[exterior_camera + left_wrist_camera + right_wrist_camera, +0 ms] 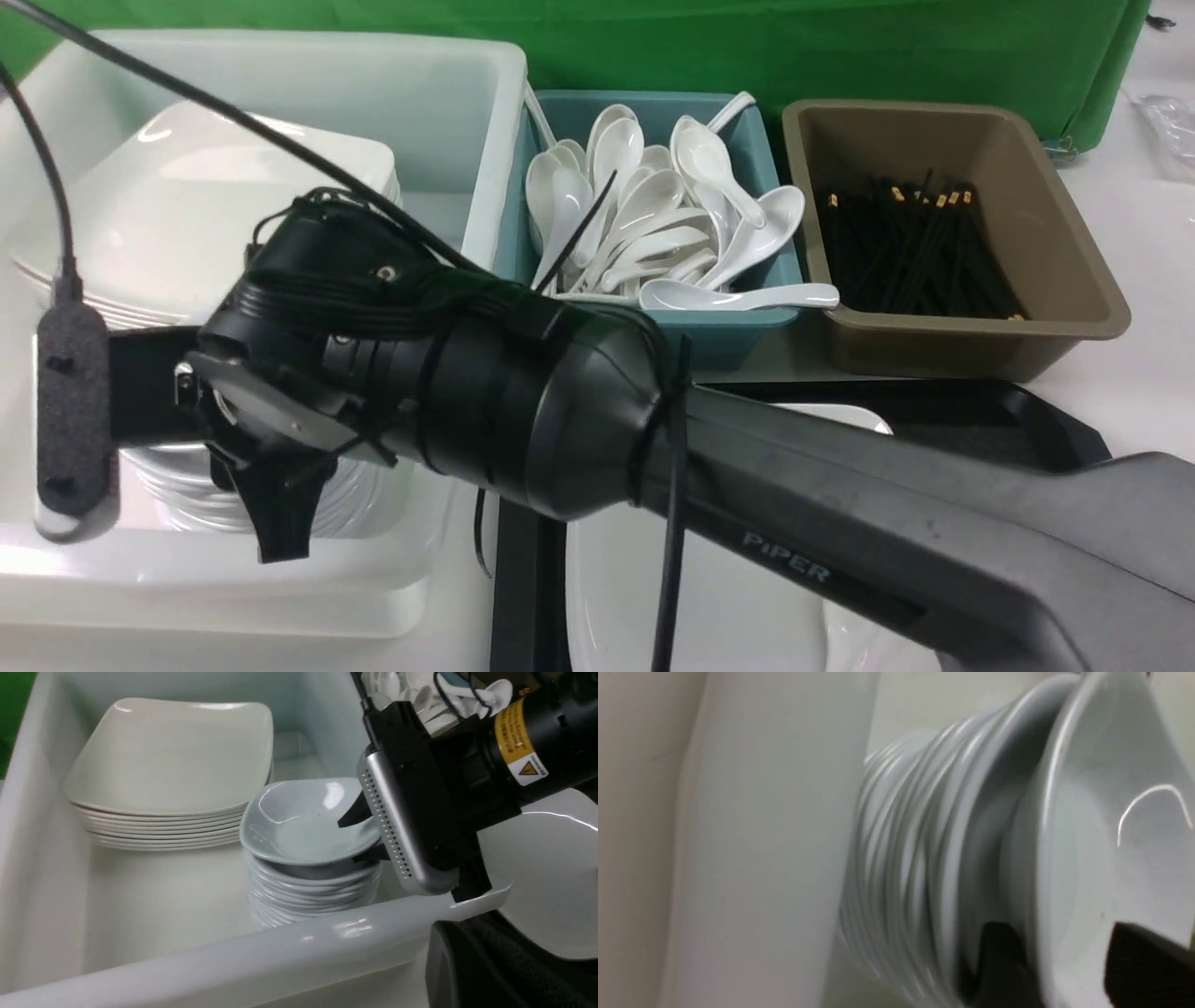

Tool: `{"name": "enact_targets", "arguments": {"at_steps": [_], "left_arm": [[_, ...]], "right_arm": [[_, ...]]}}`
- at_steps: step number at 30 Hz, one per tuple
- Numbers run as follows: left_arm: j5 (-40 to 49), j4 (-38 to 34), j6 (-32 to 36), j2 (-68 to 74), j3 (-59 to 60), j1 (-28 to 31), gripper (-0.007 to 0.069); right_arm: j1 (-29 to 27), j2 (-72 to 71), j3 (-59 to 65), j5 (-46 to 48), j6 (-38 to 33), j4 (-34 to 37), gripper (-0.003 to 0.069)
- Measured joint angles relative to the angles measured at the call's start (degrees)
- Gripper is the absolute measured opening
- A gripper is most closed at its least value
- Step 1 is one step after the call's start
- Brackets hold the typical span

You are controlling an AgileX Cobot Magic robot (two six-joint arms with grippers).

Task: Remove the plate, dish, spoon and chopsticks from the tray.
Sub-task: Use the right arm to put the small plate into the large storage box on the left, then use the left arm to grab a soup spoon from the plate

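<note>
White glazed porcelain, the small rounded-square sauce dish [303,826] is seen set atop the stack of matching dishes [308,891] in the white plastic tub [280,947]. One rim is straddled by the parted jaws of the right gripper [350,841]. The large white square plate [551,868] lies uncleared on the black textured tray [1027,425]; whether spoon and chopsticks remain cannot be told.

My front camera looks forward past my right arm [747,467]; both wrist cameras share the dish [303,826], the right one closest.
</note>
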Motion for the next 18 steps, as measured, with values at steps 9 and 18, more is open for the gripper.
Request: {"name": "enact_targets", "arguments": {"at_steps": [9, 18], "left_arm": [[-4.9, -6.9, 5.01, 7.94, 0.0, 0.0, 0.0017], [-6.86, -15.18, 11.36, 26.12, 0.0, 0.0, 0.0017]], "right_arm": [[0.21, -10.33, -0.14, 21.44, 9.6, -0.12, 0.051], [-10.78, -27.07, 21.36, 22.15, 28.46, -0.41, 0.0148]]}}
